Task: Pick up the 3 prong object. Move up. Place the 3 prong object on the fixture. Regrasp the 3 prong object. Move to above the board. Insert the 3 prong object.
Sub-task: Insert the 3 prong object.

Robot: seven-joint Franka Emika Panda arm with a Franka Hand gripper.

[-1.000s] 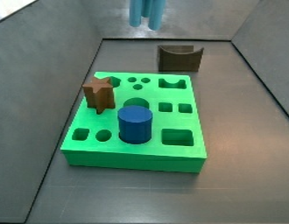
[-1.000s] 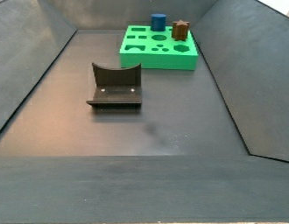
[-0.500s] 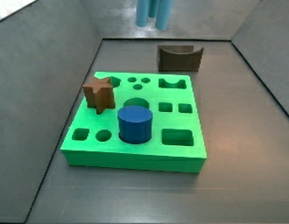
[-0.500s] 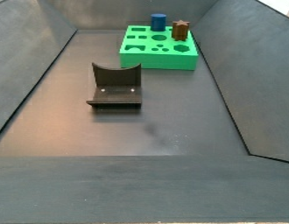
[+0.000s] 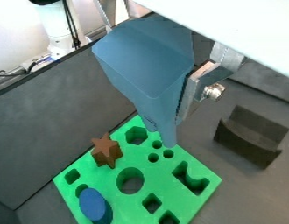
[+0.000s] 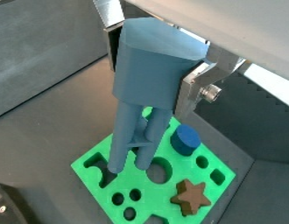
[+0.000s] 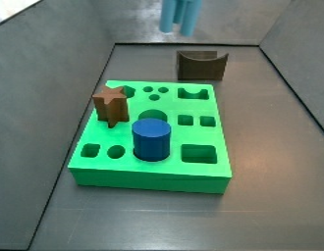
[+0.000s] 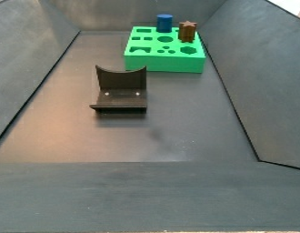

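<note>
My gripper point(image 5: 155, 80) is shut on the 3 prong object point(image 5: 144, 61), a light grey-blue block with its prongs pointing down. It hangs high over the green board point(image 5: 196, 190). Both wrist views show it, and one silver finger point(image 6: 196, 87) presses its side. In a side view only the prongs point(image 7: 182, 14) show, at the top edge above the far side of the board point(image 7: 151, 177). The dark brown fixture point(image 7: 201, 65) stands behind the board and carries nothing; it also shows in a side view point(image 8: 120, 89) and a wrist view point(image 5: 252, 133).
A dark blue cylinder point(image 7: 151, 137) and a brown star-shaped peg point(image 7: 111, 104) stand in holes of the board. Other holes stay open. Grey sloped walls point(image 7: 60, 59) close in the floor on all sides.
The prongs at the top of the side view have shifted a little to the right. Board, cylinder, star peg and fixture have not moved.
</note>
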